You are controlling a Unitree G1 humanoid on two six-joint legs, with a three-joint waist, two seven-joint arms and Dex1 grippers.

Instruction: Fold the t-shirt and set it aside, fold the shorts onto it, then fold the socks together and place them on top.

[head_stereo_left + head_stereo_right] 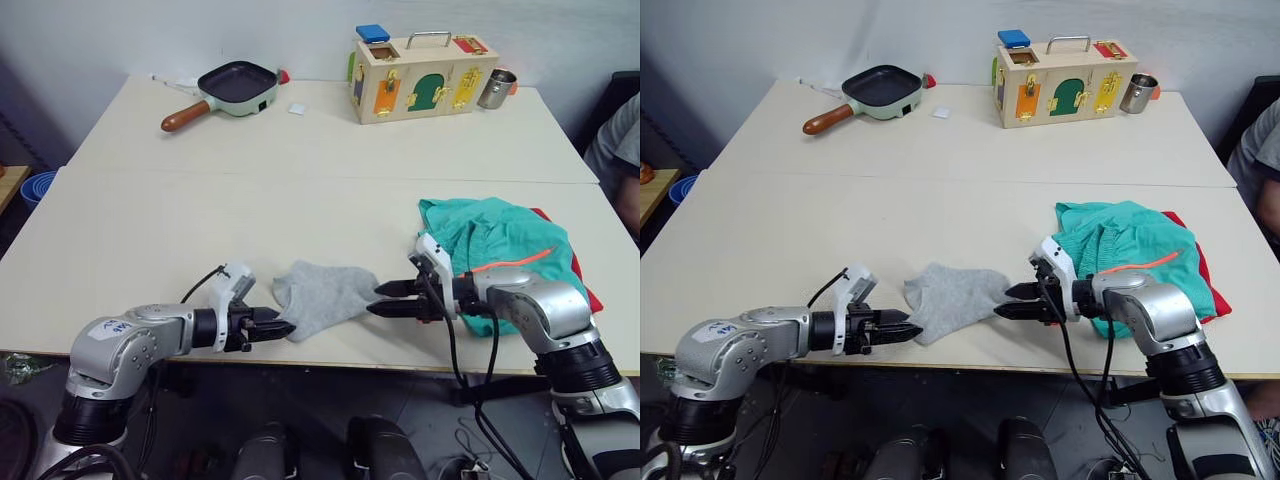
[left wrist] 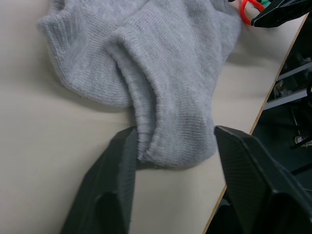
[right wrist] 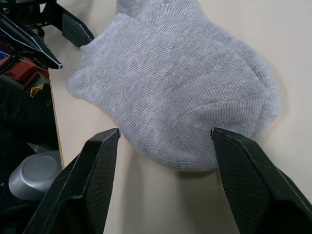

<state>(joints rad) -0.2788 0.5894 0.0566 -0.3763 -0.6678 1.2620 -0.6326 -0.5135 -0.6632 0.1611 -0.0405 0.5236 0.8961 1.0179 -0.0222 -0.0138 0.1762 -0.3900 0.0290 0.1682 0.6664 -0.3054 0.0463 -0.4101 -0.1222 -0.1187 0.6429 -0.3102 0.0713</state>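
The light grey socks [image 1: 322, 293] lie in a rumpled heap near the table's front edge. My left gripper [image 1: 283, 327] is open at the heap's left end, a sock edge [image 2: 170, 141] lying between its fingers. At the right end my right gripper [image 1: 388, 299] is open too, its fingers either side of the rounded sock end [image 3: 195, 146]. The teal shorts [image 1: 495, 240] sit bunched to the right, behind my right arm. They lie on the red t-shirt [image 1: 585, 290], which shows as a strip along their right side.
A frying pan [image 1: 238, 85], a wooden latch box [image 1: 420, 78] and a metal cup [image 1: 495, 88] stand along the far edge of the table [image 1: 300, 190]. A person [image 1: 625, 150] sits at the right edge. A blue bin [image 1: 35, 187] is on the floor at left.
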